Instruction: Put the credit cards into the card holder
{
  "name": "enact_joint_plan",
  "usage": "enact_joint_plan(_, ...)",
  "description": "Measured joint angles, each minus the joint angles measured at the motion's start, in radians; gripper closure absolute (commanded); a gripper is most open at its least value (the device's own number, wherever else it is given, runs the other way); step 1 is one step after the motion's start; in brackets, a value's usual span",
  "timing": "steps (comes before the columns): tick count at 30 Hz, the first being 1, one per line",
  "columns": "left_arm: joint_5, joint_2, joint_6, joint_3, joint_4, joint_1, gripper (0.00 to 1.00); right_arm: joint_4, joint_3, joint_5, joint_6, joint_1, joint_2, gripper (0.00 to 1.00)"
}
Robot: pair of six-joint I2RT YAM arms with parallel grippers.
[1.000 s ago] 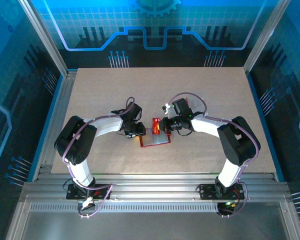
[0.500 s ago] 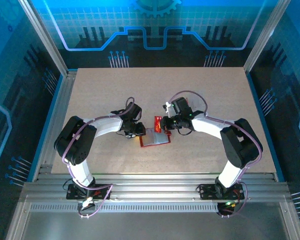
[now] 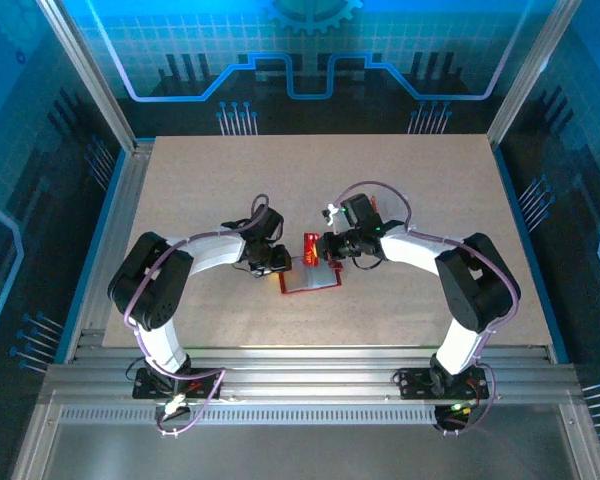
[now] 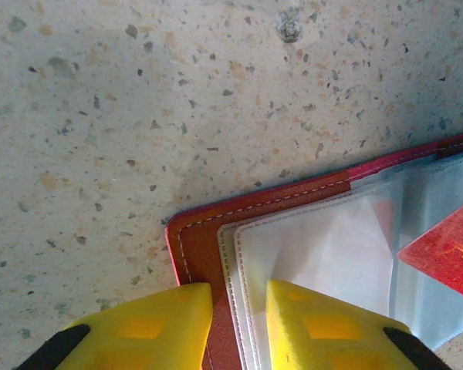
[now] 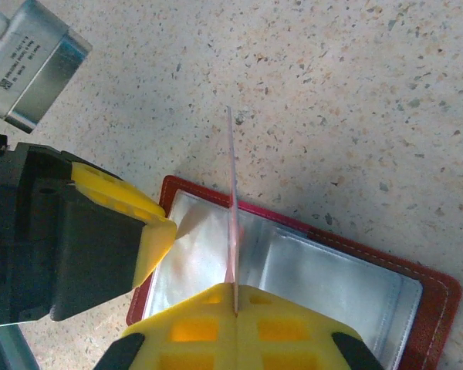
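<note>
Right wrist view: my right pincer [image 5: 236, 302] is clamped on a thin card [image 5: 233, 193], which stands edge-on over the card holder [image 5: 347, 277]. The holder lies open mid-surface [image 5: 355, 92], with a red stitched border and glossy clear pockets. My left pincer [image 4: 239, 301] stands part open at the holder's edge. Bare surface all round, edges well away.

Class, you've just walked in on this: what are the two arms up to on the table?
The left gripper stands with its fingers apart at one end of the open red card holder, which lies flat on the table. The right gripper is shut on a red credit card, holding it on edge over the holder's clear pockets. Whether the card has entered a pocket cannot be told.
</note>
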Motion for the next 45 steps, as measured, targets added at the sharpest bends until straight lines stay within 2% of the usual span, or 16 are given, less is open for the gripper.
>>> enact_joint_plan(19, 0.0, -0.002, -0.002, -0.005, 0.006, 0.0, 0.72, 0.044, -0.001, -0.118, 0.03, -0.003, 0.014, 1.0)
enact_joint_plan(33, 0.0, -0.006, -0.002, -0.012, 0.014, 0.0, 0.72, 0.006, -0.018, -0.084, 0.026, -0.003, 0.019, 1.0)
enact_joint_plan(45, 0.0, -0.007, -0.002, -0.017, 0.021, 0.0, 0.72, 0.01, -0.06, -0.119, 0.038, -0.002, 0.021, 1.0)
